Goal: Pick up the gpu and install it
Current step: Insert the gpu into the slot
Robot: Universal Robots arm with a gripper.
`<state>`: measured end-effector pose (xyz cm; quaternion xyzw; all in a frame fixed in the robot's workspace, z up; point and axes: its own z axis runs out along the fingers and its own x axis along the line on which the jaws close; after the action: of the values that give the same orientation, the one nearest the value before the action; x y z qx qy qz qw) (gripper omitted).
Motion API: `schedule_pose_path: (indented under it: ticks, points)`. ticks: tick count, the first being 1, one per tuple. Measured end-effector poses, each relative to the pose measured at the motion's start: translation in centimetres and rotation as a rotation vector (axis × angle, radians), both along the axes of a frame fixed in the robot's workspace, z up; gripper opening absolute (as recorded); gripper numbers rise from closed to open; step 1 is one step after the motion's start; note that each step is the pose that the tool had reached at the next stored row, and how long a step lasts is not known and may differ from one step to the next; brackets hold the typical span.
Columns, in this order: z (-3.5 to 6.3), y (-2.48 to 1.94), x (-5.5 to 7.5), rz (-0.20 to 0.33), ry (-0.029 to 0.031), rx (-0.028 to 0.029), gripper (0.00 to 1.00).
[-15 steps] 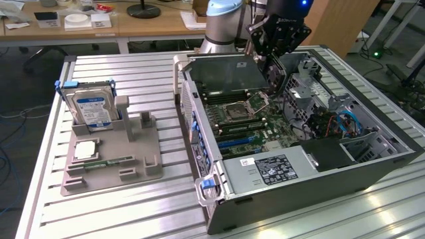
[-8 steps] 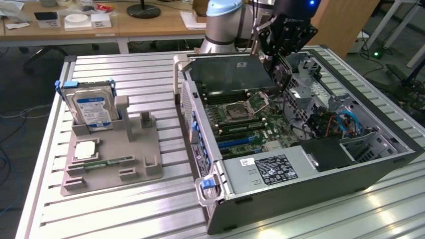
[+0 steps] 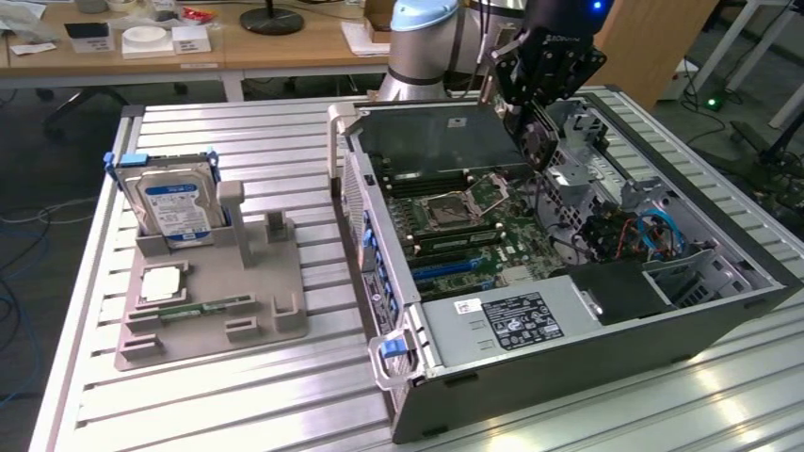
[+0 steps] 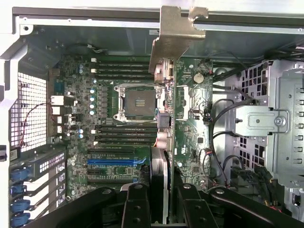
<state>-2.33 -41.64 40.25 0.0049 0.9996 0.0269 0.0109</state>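
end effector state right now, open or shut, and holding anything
end effector: closed on the gpu, holding it above the open computer case.

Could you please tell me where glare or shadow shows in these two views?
Exterior view: glare streaks on the table slats, and the gpu shades the motherboard beneath it. Wrist view: board evenly lit, the gpu's silver bracket bright, the gripper dark against it.

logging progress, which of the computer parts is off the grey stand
The graphics card, held in the gripper over the open case; the hard drive and memory stick sit in the stand.
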Motion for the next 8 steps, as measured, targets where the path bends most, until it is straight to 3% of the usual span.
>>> schedule_pose_path:
  ticks: [8]
  points:
    - [0.00,0.00,0.00,0.002,0.0000,0.0000,0.27]
